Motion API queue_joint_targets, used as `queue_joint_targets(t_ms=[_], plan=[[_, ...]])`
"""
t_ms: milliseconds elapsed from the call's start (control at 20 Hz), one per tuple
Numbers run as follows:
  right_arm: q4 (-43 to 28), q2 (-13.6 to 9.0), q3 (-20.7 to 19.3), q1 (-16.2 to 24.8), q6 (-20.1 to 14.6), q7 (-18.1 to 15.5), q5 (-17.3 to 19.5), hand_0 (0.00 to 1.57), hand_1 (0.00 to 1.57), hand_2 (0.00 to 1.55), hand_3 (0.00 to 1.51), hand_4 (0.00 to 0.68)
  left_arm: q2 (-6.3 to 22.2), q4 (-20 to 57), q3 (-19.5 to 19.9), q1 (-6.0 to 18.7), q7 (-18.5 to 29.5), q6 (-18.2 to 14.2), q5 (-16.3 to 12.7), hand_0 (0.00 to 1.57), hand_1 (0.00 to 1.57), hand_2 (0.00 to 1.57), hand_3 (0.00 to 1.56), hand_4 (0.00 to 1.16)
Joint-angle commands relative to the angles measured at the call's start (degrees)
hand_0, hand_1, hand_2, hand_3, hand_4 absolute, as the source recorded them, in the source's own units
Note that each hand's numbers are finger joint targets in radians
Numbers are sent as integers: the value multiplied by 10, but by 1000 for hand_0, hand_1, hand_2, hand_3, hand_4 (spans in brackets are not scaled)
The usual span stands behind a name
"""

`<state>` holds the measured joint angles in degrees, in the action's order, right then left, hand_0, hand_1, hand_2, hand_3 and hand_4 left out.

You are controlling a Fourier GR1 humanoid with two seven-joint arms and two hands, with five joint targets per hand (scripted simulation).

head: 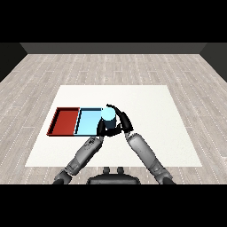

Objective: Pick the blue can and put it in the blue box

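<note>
The right hand point(122, 125) has its fingers point(111, 106) curled around the blue can point(108, 115), apparently lifted, at the blue tray's point(88, 120) right edge. Picking looks done; release remains. Left hand point(101, 128) fingers: cannot tell.

head view: single camera | placed high at the robot's head | faces down and forward across the white tabletop point(146, 111) | set well back: whole tabletop plus wooden floor point(111, 66) beyond | forearms enter from lower corners
</note>
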<state>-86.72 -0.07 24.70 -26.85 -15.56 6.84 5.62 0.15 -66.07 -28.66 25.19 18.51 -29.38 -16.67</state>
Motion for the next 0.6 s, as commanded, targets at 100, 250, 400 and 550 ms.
queue_joint_targets(t_ms=[100,250,400,550], plan=[[-26,-12,-47,35,25,-18,-10,0,0,0,0,0,7,-30,34,12,-53,6,34,1571,1571,1571,1487,1133],[-58,0,-55,38,-12,4,-31,0,0,0,0,0,17,13,47,-7,-1,25,30,1571,1571,1571,1490,1129],[-82,-48,-122,73,39,-20,-62,0,0,0,0,0,44,5,54,-36,-5,31,35,1571,1571,1571,1484,1136],[-47,-15,-120,91,27,-49,-57,0,0,0,0,0,57,-6,64,-21,-49,21,61,1571,1571,1566,1481,1123]])
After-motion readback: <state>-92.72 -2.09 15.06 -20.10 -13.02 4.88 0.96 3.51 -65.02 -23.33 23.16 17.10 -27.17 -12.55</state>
